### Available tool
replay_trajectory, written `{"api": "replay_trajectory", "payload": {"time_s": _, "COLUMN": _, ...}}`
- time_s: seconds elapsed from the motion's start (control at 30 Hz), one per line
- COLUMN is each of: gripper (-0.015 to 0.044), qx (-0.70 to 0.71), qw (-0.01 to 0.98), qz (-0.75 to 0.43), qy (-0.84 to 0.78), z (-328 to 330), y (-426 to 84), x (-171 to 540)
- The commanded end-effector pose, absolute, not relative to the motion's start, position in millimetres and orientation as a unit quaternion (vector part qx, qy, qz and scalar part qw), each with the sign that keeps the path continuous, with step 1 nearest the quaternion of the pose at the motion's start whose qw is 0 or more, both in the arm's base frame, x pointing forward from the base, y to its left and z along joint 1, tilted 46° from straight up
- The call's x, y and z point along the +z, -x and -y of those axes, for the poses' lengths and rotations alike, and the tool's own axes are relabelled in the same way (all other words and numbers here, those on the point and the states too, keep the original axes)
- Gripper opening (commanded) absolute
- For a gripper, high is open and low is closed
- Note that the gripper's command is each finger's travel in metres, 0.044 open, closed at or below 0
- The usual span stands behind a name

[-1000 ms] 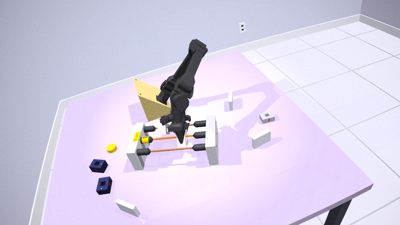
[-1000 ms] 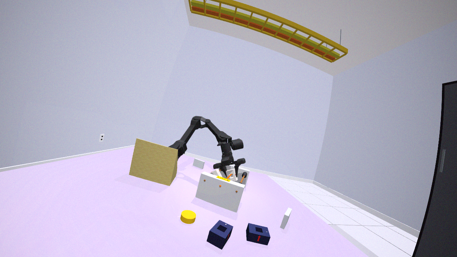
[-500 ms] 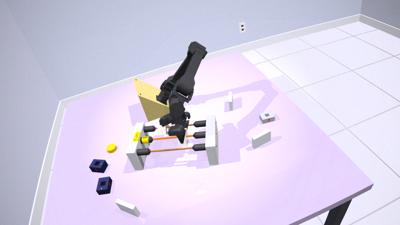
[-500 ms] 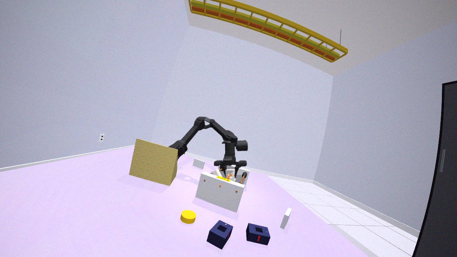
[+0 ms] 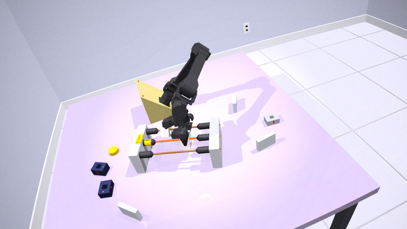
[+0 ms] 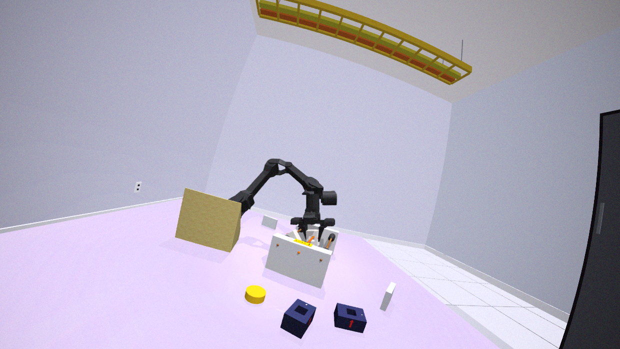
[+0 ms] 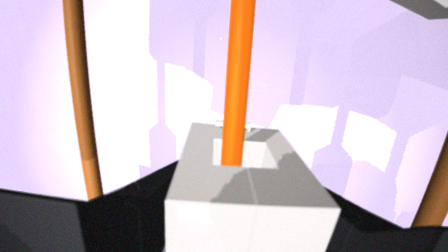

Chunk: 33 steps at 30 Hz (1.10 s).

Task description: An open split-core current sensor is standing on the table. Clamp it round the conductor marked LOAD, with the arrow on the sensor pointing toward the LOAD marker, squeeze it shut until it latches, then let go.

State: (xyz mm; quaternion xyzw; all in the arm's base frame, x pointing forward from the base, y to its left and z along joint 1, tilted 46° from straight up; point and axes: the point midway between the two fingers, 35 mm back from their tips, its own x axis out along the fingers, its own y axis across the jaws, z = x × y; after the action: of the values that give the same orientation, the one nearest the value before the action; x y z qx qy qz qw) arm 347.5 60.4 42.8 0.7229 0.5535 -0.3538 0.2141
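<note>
Grasping the white sensor between the black fingers. Closed round the bright orange middle rod, with a thin seam between the two halves in the wrist view. In that view, off-centre toward one side of the square hole. Held above the table, between the two outer rods. Unable to tell the direction of the sensor's arrow, or the state of the latch. At one end of the middle rod, to be seen on a white end block: a yellow LOAD label. Near that block, on the table: a yellow disc and two navy blocks with red arrows. Beyond the opposite end block, on the table: a pale block with a square hole and a red arrow.
</note>
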Motion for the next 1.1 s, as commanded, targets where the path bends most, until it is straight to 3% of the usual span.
{"api": "replay_trajectory", "payload": {"time_s": 0.0, "gripper": 0.0000, "qx": -0.358, "qw": 0.208, "qz": -0.574, "qy": -0.707, "z": -59.3, "y": -352.3, "x": 43.8}}
{"api": "replay_trajectory", "payload": {"time_s": 0.23, "gripper": 0.0000, "qx": -0.375, "qw": 0.175, "qz": -0.635, "qy": -0.653, "z": -58.6, "y": -355.9, "x": 44.3}}
{"api": "replay_trajectory", "payload": {"time_s": 1.07, "gripper": 0.0000, "qx": -0.376, "qw": 0.174, "qz": -0.635, "qy": -0.652, "z": -64.0, "y": -354.6, "x": 38.5}}
